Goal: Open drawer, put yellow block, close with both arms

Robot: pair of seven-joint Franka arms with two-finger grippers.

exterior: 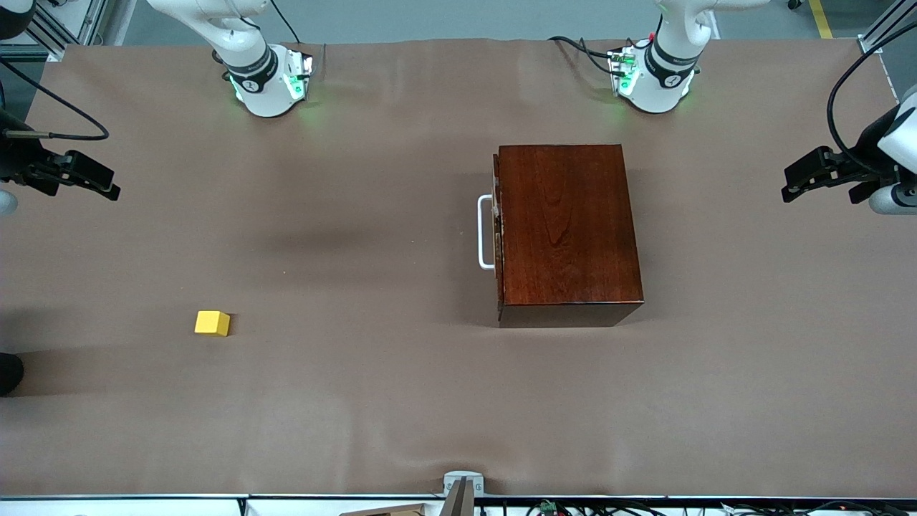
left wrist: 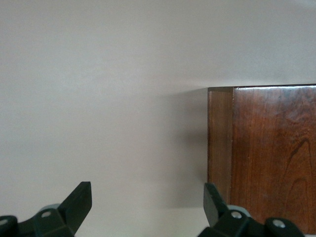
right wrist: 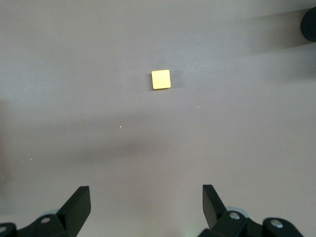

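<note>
Drawer (exterior: 496, 231) shut in the box (exterior: 566, 226), handle (exterior: 485, 232) facing the right arm's end; block (exterior: 212, 322) lies well apart toward that end, nearer the front camera than the box. Opening first: bring one pincer square onto the handle bar, close fully, pull straight along the slide while the box stays put. Count: one box, one drawer, one block, two pincers – left pincer (left wrist: 148, 207) high over the surface (exterior: 401, 387) beside the box, right pincer (right wrist: 146, 207) high over the surface near the block, both wide open and empty
</note>
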